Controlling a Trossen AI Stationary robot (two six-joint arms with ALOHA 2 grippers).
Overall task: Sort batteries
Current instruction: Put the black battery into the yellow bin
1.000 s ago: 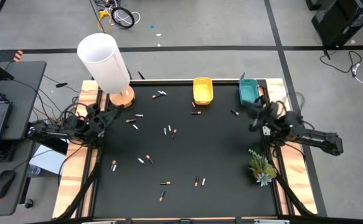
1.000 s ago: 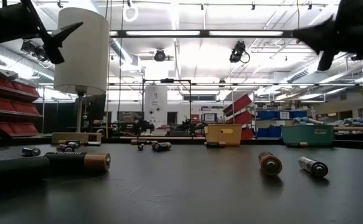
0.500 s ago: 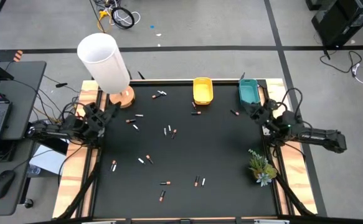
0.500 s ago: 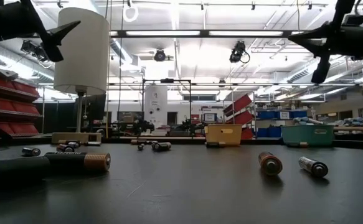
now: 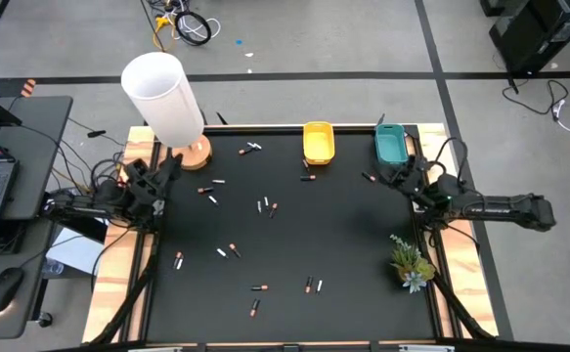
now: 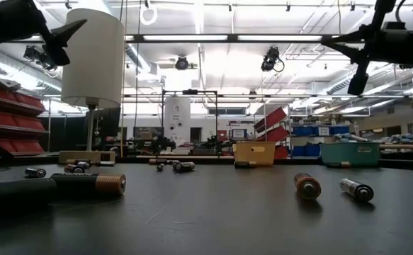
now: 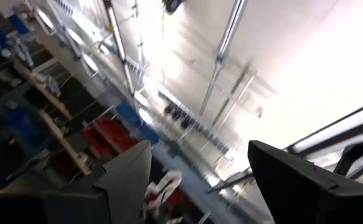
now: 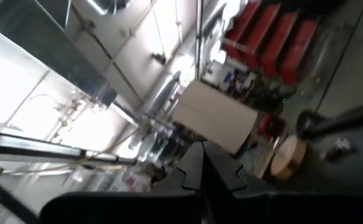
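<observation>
The right hand (image 5: pixel 402 174), fingers pressed together and empty, hangs beside the teal tray (image 5: pixel 390 146); the left hand (image 5: pixel 163 168), spread wide, waits near the lamp (image 5: pixel 162 98). Batteries (image 5: pixel 266 206) lie scattered across the table (image 5: pixel 363 274), apparently awaiting sorting.

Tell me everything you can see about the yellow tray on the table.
The yellow tray is a small rectangular bin, seemingly plastic, with raised walls and an open top. It sits upright at the far edge of the black table, near the middle, left of the teal tray and apart from it. From above its inside looks plain yellow; no contents can be made out. A battery lies just in front of it. In the low view it shows as a squat yellow box. Neither pincer touches it.
</observation>
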